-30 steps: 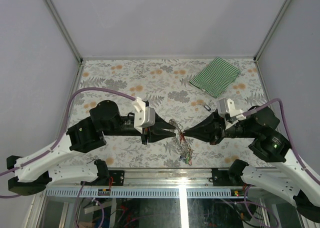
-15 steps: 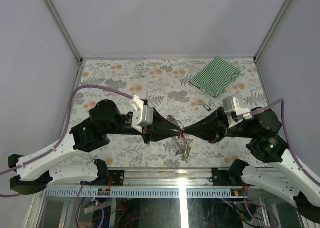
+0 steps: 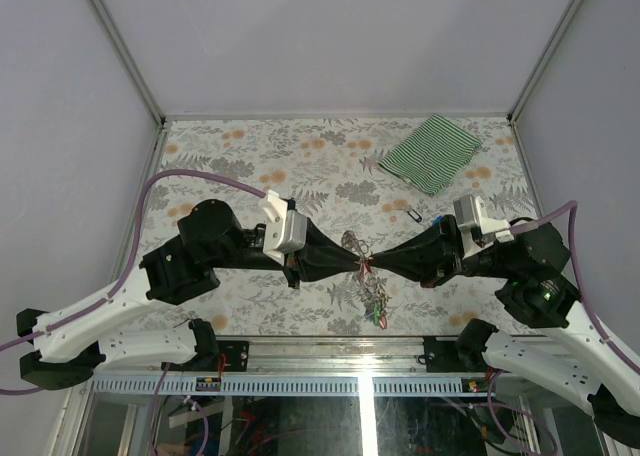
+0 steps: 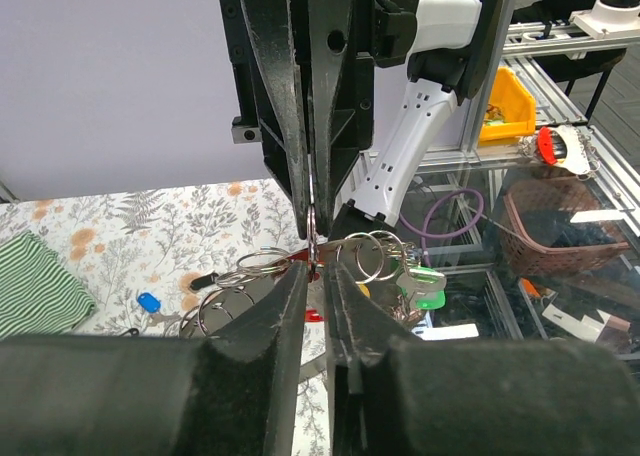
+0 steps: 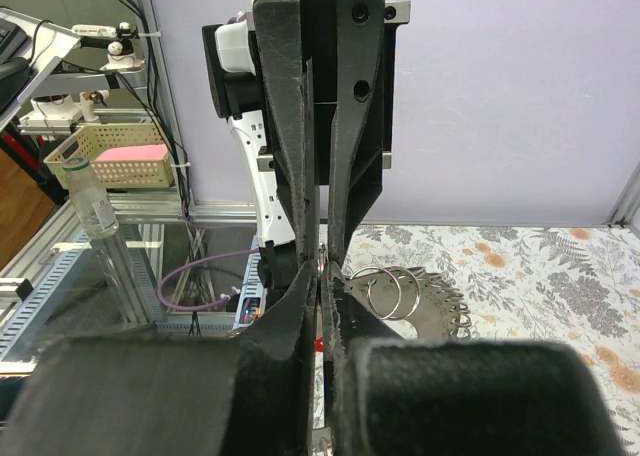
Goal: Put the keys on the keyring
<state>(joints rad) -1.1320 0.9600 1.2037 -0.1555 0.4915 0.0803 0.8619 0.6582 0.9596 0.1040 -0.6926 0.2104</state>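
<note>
My left gripper and right gripper meet tip to tip above the table's near middle. The grey coiled keyring hangs between them; it also shows in the left wrist view and the right wrist view. The left gripper is nearly shut, with the ring's thin wire at its tips. The right gripper is shut on a thin metal piece with a red tag. Several keys with coloured tags dangle below, one of them green.
A green-striped cloth lies at the back right. A loose black-tagged key lies behind the right gripper. A blue tag lies on the table in the left wrist view. The table's near edge is just below the dangling keys.
Both wrists have risen slightly, and the right one has turned a little. The two tips stay together on the bundle. The dangling keys have swung a little.
</note>
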